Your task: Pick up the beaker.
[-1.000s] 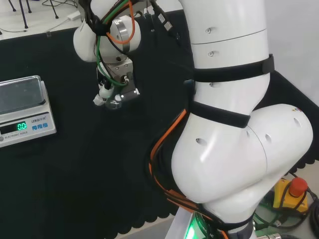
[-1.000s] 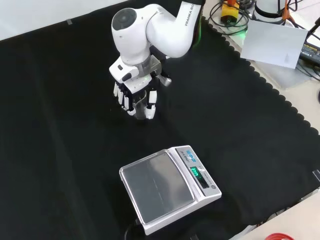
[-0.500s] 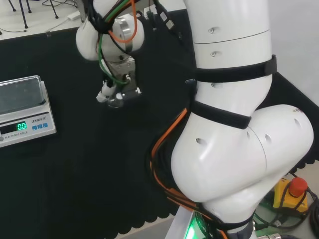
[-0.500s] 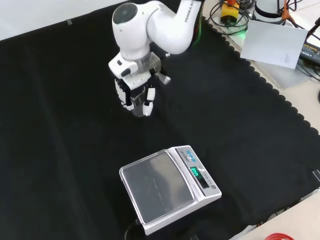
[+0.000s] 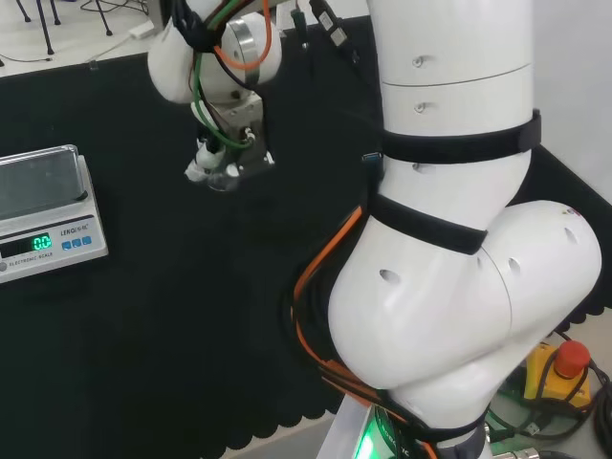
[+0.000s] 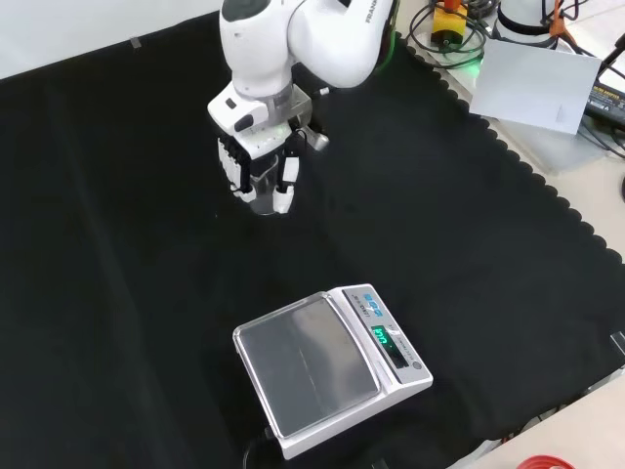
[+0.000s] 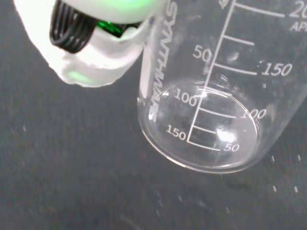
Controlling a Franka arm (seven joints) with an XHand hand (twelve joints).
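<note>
1. In the front view I see the hand (image 6: 256, 166) hanging from the white arm (image 6: 311, 37) near the far end of the worktop (image 6: 117, 293), its fingers (image 6: 284, 186) curled downward round a clear glass beaker (image 6: 262, 191).
2. The beaker sits between the fingers, so I read the hand as closed on it; only the lower part of the glass shows below the fingertips there.
3. From the wrist view, the beaker (image 7: 211, 96) is close and large, with printed graduation marks up its wall and a round base. One white finger (image 7: 96, 43) with black cabling lies against its side.
4. The base is clear of the black cloth.
5. In the head view the hand (image 5: 218, 158) shows to the left of the big white links, with a bit of clear glass (image 5: 222, 177) under it.
6. An electronic scale (image 6: 327, 366) stands nearer the camera in the front view, well apart from the hand, its pan bare and its green display lit. In the head view the scale (image 5: 43, 215) is at the left edge.
</note>
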